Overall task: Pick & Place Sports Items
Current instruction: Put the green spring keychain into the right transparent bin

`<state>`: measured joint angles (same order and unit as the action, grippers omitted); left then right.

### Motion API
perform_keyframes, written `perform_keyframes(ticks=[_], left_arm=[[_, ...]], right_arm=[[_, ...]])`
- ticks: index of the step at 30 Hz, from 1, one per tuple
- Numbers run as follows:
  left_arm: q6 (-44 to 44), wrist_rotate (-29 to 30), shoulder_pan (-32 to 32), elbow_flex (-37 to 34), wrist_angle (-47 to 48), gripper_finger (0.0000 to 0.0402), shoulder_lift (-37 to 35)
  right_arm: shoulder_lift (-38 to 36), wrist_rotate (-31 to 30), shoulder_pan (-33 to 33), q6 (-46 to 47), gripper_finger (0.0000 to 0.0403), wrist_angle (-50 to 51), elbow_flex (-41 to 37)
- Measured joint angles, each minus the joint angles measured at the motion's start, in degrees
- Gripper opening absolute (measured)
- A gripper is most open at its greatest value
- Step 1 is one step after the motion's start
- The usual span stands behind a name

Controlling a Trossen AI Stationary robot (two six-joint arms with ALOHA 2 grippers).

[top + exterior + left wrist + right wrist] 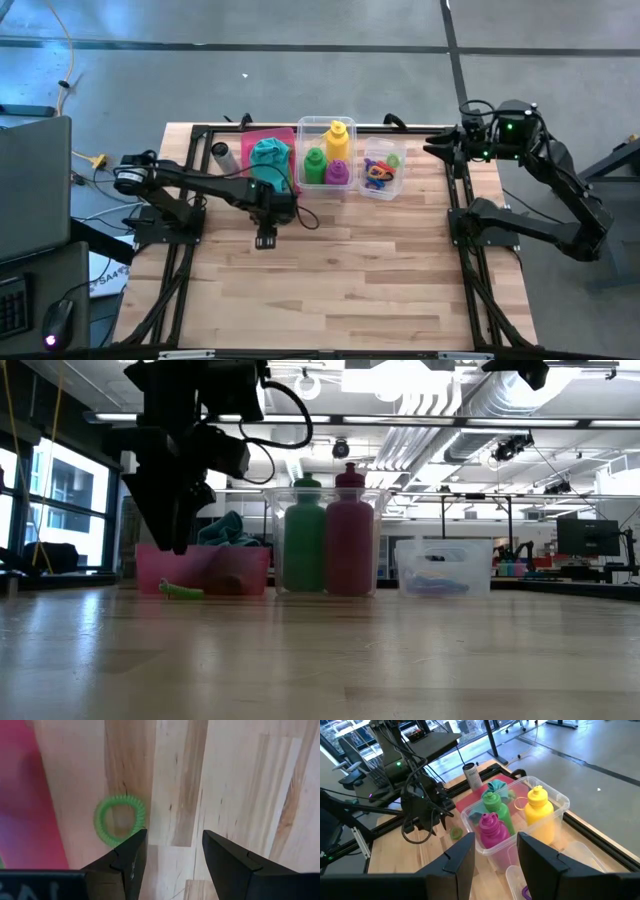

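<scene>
- Wooden planks make up my table (330, 290), with a black frame round its edges and grey floor beyond it.
- Three bins stand in a row near the far edge: a pink bin (283, 140), a clear bin (310, 128) in the middle and a smaller clear bin (372, 190) to the right.
- I see the green bottle (314, 165), the purple bottle (337, 171) and the yellow bottle (337, 138) standing upright together in the middle bin.
- The teal cloth (269, 155) is bunched up in the pink bin.
- Coloured rings (379, 172) lie heaped in the small clear bin.
- A grey cylinder (223, 157) with a dark cap stands just left of the pink bin.
- My left gripper (265, 238) hangs over the bare table just in front of the pink bin, pointing down, its jaws parted and holding nothing.
- A green ring (120, 818) lies flat on the wood beside the pink bin, just off one finger (126, 862) of that gripper and not between the two; I cannot tell whether they touch.
- The low view shows that ring (181, 591) lying at the foot of the pink bin.
- My right gripper (495, 862) waits raised at the far right corner of the table, jaws apart and empty.
</scene>
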<state>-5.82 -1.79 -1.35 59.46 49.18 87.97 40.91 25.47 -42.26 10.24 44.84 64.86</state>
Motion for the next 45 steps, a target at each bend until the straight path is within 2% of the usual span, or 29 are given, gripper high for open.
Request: perform_keyframes(ticks=[15, 20, 32, 45], left_arm=[[2.8, -0.9, 4.3, -1.5, -4.2, 0.0186, 0.0], [4.0, -2.0, 3.7, -2.0, -4.8, 0.0186, 0.0], [1.9, -3.9, 3.8, -8.9, -9.6, 0.0186, 0.0], [1.1, -2.4, 3.8, -9.2, -12.0, 0.0186, 0.0]], right_arm=[[-0.3, 0.5, 0.0, 2.8, 0.0139, 0.0, 0.0], [-0.5, 0.5, 0.0, 3.7, 0.0139, 0.0, 0.0], [-0.5, 0.4, 0.0, 5.0, 0.0139, 0.0, 0.0], [-0.7, 2.0, 0.0, 7.8, 0.0139, -0.7, 0.0]])
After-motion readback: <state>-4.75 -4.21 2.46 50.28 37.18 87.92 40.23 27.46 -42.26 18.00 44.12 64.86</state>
